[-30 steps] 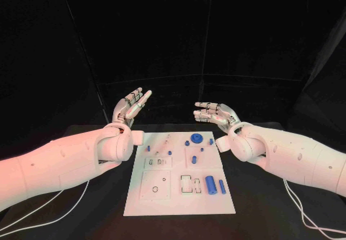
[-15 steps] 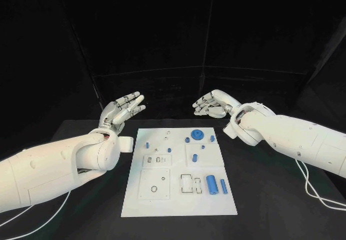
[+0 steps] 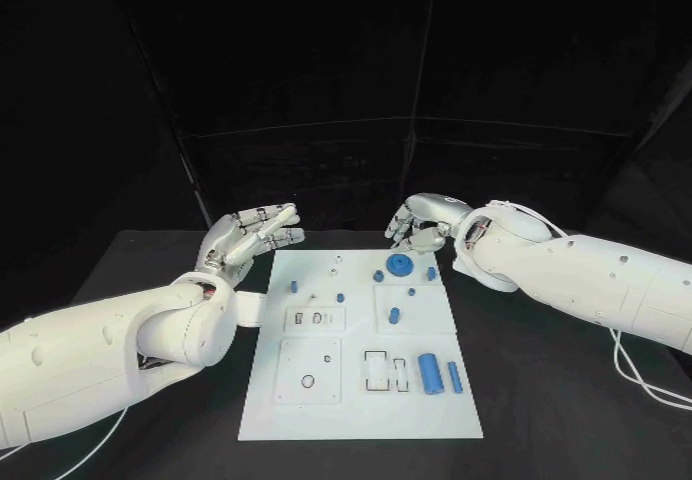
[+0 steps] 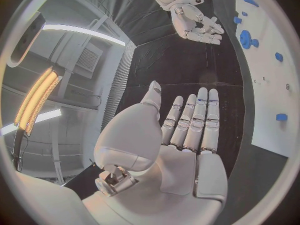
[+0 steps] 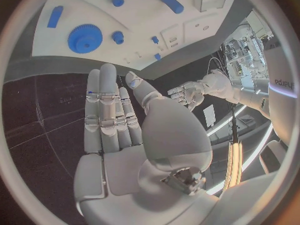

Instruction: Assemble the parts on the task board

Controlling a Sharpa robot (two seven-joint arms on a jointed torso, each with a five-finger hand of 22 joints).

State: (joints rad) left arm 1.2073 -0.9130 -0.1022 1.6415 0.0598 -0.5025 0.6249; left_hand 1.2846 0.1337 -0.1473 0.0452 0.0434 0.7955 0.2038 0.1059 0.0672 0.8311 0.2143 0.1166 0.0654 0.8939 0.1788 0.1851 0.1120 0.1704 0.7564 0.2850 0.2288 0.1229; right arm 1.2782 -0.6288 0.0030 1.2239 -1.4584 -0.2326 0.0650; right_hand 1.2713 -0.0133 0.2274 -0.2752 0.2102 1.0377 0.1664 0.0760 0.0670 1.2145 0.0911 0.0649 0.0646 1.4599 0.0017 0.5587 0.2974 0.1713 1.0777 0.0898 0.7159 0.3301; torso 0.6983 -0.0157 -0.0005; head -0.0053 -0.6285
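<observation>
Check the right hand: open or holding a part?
Open. The right hand holds nothing, its fingers straight and apart, over the far end of the board.

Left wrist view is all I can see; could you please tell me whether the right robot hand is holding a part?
Observer: No. The right wrist view shows the right robot hand with its fingers extended and nothing in it.
Operator: Thank you. What lies at the board's near end?
Observer: In the head view, a large blue cylinder lies beside a slim blue rod on the task board, near its right edge.
</observation>
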